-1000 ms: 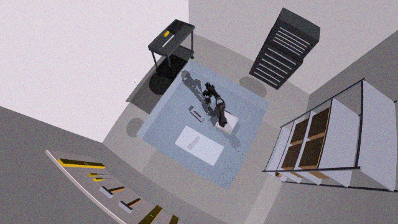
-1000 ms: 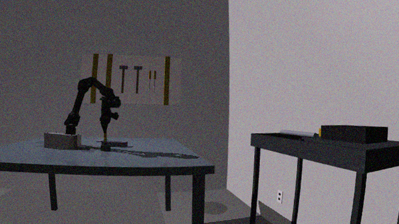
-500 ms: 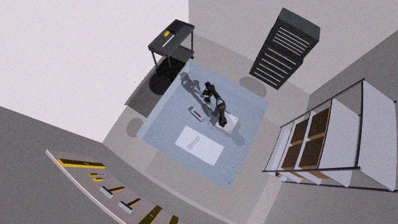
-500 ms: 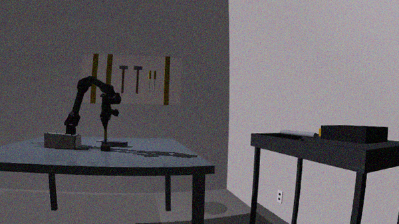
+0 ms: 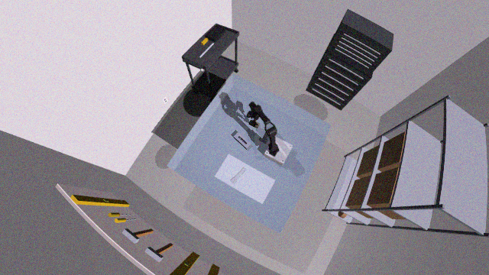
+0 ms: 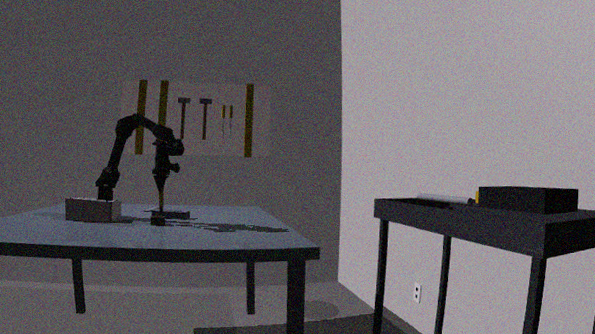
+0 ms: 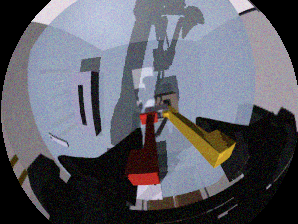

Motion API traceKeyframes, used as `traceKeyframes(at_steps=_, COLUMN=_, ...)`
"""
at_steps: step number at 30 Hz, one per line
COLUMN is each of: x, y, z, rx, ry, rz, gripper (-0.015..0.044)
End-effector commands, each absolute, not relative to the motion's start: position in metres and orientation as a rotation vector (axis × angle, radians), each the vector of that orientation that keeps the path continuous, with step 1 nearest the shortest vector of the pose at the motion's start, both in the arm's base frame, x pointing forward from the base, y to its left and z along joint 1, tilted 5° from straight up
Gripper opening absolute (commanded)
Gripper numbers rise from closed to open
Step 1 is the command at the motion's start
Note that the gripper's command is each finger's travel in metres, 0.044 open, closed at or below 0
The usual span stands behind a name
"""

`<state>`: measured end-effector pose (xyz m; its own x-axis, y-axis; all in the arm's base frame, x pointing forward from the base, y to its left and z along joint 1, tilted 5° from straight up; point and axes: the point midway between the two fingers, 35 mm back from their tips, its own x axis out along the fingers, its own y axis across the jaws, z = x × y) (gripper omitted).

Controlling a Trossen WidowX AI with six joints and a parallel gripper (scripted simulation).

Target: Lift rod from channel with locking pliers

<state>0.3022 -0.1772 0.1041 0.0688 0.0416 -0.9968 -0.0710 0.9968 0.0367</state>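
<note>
End effector (image 5: 255, 122) (image 6: 160, 181) (image 7: 169, 125) is clamped on the locking pliers (image 5: 257, 125) (image 6: 161, 199) (image 7: 192, 132), approx. vertical, handles btwn the fingers, working end pointing down. Fingers are fairly wide apart, w/ the red handle by one & the yellow handle by the other. Pliers' tip looks to be out of the holster (image 6: 157, 220) (image 7: 172, 96), just above it & a bit to one side in the wrist view; exact gap can't be judged

Arm (image 5: 270, 127) (image 6: 114, 156) is bent over from its pale base box (image 5: 286, 153) (image 6: 81, 210) on the blue table (image 5: 260, 214) (image 6: 42, 230) (image 7: 215, 75), wrist approx. straight down over the holster

Channel block (image 5: 235, 134) (image 6: 180, 215) (image 7: 90, 105) lies flat on the table near the holster, well apart from the pliers in the wrist view, w/ dark long strips on it. Rod: can't be made out for sure, too small/dark in the block's slot area. White sheet (image 5: 229, 168) is flat on the table, beyond the block from the holster, w/ a thin grey strip on it

Dark cart (image 5: 191, 57) (image 6: 503, 239) stands off the table's side, w/ a yellow item on top
</note>
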Motion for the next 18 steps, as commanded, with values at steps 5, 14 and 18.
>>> traceKeyframes(at_steps=5, x=0.308, y=-0.163, z=0.108, rx=-0.01, ry=1.497, rz=0.064, gripper=0.0319)
traceKeyframes(at_steps=14, x=0.313, y=-0.148, z=0.109, rx=0.008, ry=1.498, rz=0.049, gripper=0.0319)
traceKeyframes(at_steps=18, x=0.315, y=-0.142, z=0.11, rx=0.016, ry=1.498, rz=0.042, gripper=0.0319)
